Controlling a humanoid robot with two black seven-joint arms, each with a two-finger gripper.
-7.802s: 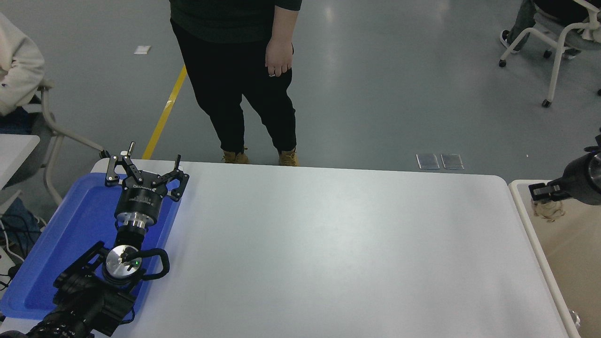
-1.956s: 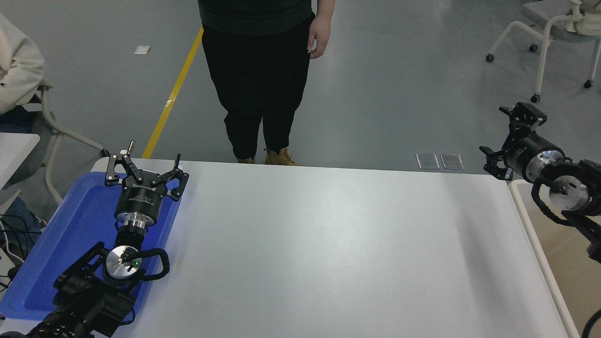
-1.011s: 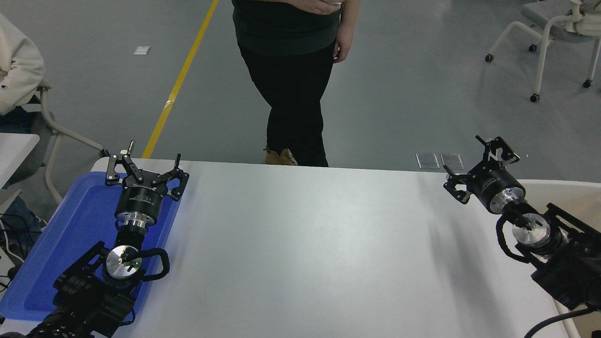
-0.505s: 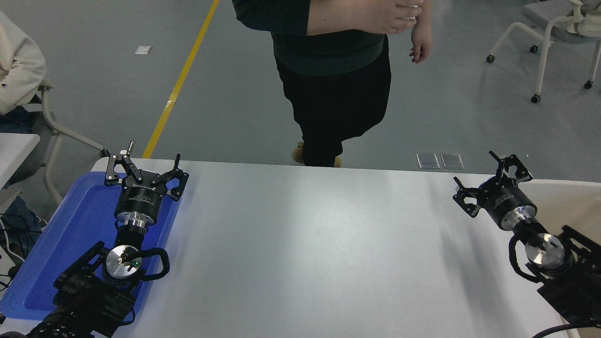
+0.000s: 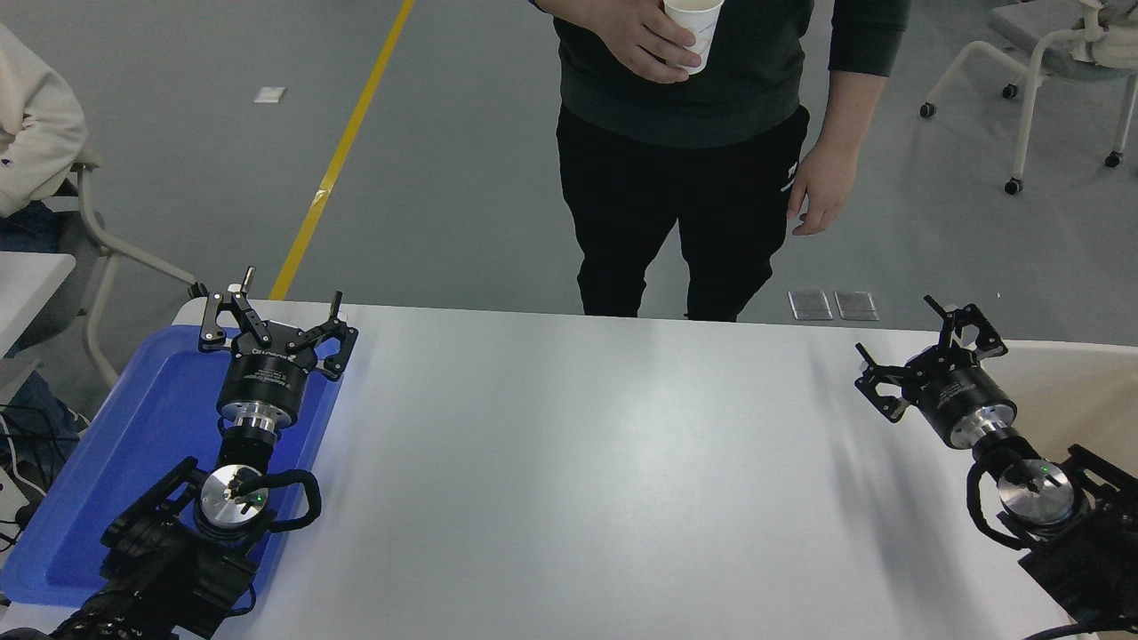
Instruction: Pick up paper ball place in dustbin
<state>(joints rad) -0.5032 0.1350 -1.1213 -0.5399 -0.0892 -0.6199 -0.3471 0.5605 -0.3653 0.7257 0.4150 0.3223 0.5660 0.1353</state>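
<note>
Head view, the only one given. The right hand (image 5: 929, 356) hangs over the right end of the white tabletop (image 5: 569, 471), its fingers spread apart and nothing between them. Just beyond it lies the dustbin (image 5: 1067, 351), of which only a strip of off-white rim and a patch of beige inner wall show past the arm. The paper ball is not visible anywhere: not on the tabletop, not in either hand, and not in the small part of the bin that shows. It may lie inside the bin behind the right arm, but that cannot be told from here. The left hand (image 5: 274, 327) is parked at the lower left over the blue tray (image 5: 98, 498), fingers likewise released and empty.

At the far edge stands a person (image 5: 702, 116) close to the tabletop, holding a white paper cup (image 5: 693, 31) in one hand, the other hand (image 5: 818, 191) hanging loose at the side.

Judging from this, the main risk is that there is no target to go for: any reach would close on nothing. If the person leans in to set something down while the right arm swings out, sleeve or fingers could meet the open hand. The cup is another hazard; set near the right hand, it could be taken for the ball or knocked over. The right arm also lies across the bin's rim, so a careless turn could catch on it.
</note>
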